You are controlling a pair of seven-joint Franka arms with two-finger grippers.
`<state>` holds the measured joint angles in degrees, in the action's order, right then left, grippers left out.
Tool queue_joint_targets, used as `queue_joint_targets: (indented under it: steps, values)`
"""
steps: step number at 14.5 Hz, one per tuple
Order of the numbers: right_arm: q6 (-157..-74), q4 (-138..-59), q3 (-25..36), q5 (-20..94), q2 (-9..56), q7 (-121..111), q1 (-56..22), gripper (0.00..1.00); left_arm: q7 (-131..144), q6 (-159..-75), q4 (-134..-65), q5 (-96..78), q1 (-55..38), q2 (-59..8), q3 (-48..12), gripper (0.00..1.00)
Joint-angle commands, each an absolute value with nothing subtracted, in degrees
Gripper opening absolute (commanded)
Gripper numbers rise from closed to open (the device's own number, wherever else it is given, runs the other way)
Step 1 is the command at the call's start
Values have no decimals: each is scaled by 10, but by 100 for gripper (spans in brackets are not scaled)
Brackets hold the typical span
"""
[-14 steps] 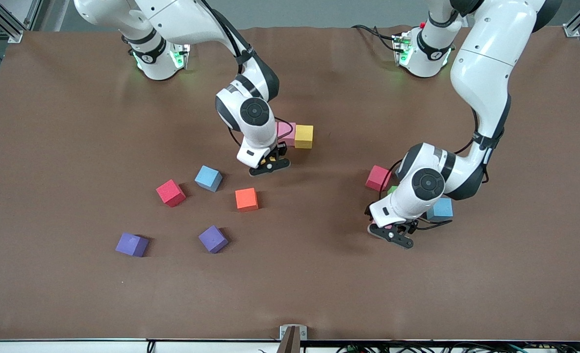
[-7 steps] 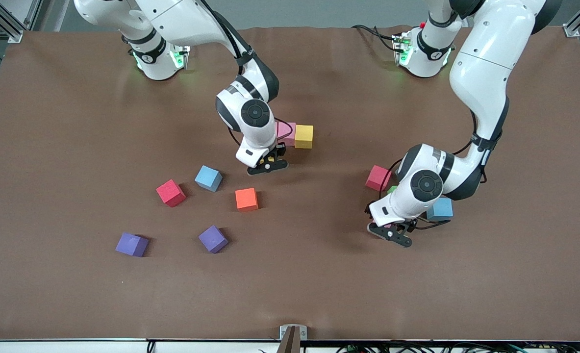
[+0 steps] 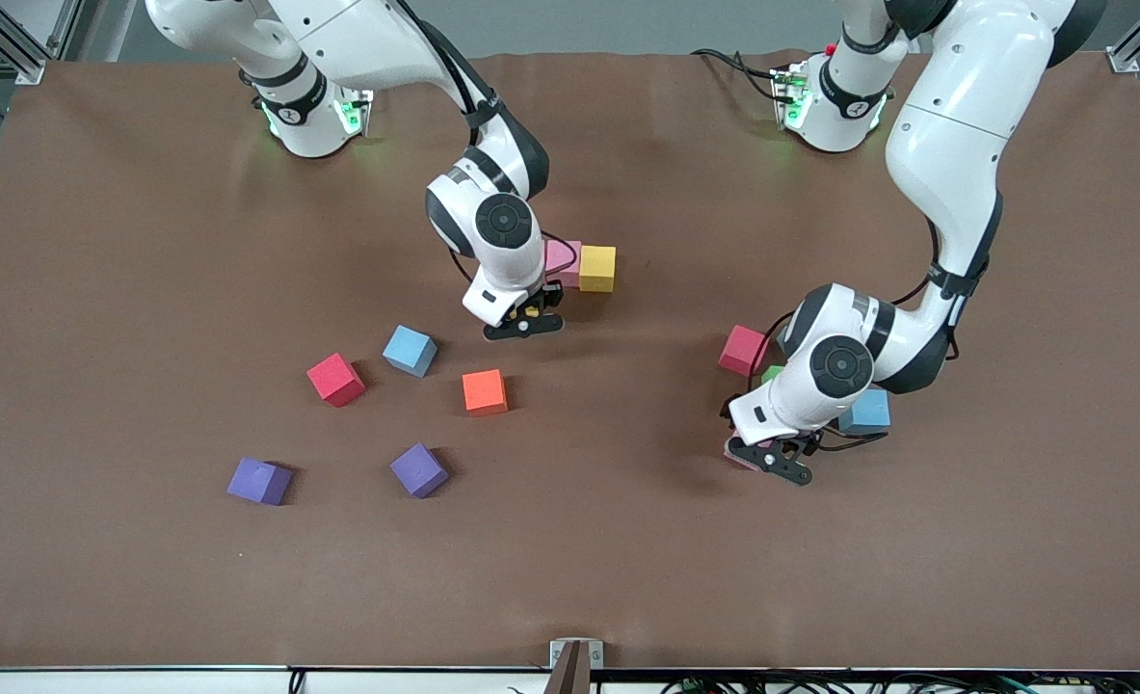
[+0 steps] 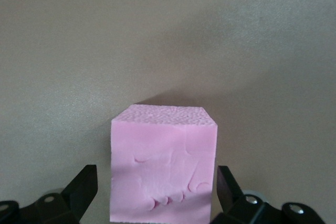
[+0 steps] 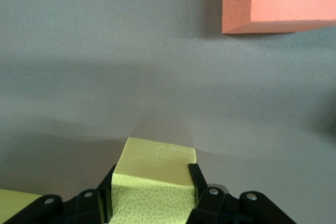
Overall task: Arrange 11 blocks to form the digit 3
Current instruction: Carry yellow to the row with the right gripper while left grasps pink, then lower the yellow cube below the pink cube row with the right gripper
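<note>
While the right gripper (image 3: pixel 523 326), clamped on a yellow block (image 5: pixel 152 187), hangs beside the pink-and-yellow pair (image 3: pixel 581 266) starting the digit 3, the left gripper (image 3: pixel 770 461) straddles a pink block (image 4: pixel 163 163) with fingers apart, needing closure next.

I see a brown table (image 3: pixel 145 578); white arms with black joints and black grippers; between my left gripper's (image 4: pixel 157 195) fingers a pink cube (image 4: pixel 163 171), its top pebbled, its face dented; in my right gripper (image 5: pixel 152 195) a pale yellow cube (image 5: pixel 155 182) with a scaled texture; an orange cube (image 3: pixel 485 391); a pink (image 3: pixel 561 258) and yellow pair (image 3: pixel 597 268); red cubes (image 3: pixel 335 379) (image 3: pixel 743 349); light blue cubes (image 3: pixel 410 350) (image 3: pixel 866 413); a green sliver (image 3: pixel 772 372); two purple cubes (image 3: pixel 259 480) (image 3: pixel 419 469).
</note>
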<state>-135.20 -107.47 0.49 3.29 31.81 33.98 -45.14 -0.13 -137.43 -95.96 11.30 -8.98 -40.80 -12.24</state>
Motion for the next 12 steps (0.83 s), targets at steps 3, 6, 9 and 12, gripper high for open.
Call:
queue_joint_targets:
  steps: [3, 6, 9, 12]
  values:
    - [-1362, -1098, 10, 34, 309, 358, -465, 4, -12, -1381, -959, 116, -91, -409, -122, 100]
    - [-1365, -1103, 10, 34, 305, 359, -469, 4, -13, -1392, -959, 116, -92, -410, -123, 100]
    - [-1385, -1124, 10, 34, 301, 359, -470, 4, -13, -1393, -959, 116, -92, -410, -122, 100]
    - [-1392, -1133, 10, 34, 295, 359, -474, 4, -13, -1393, -959, 116, -91, -410, -122, 100]
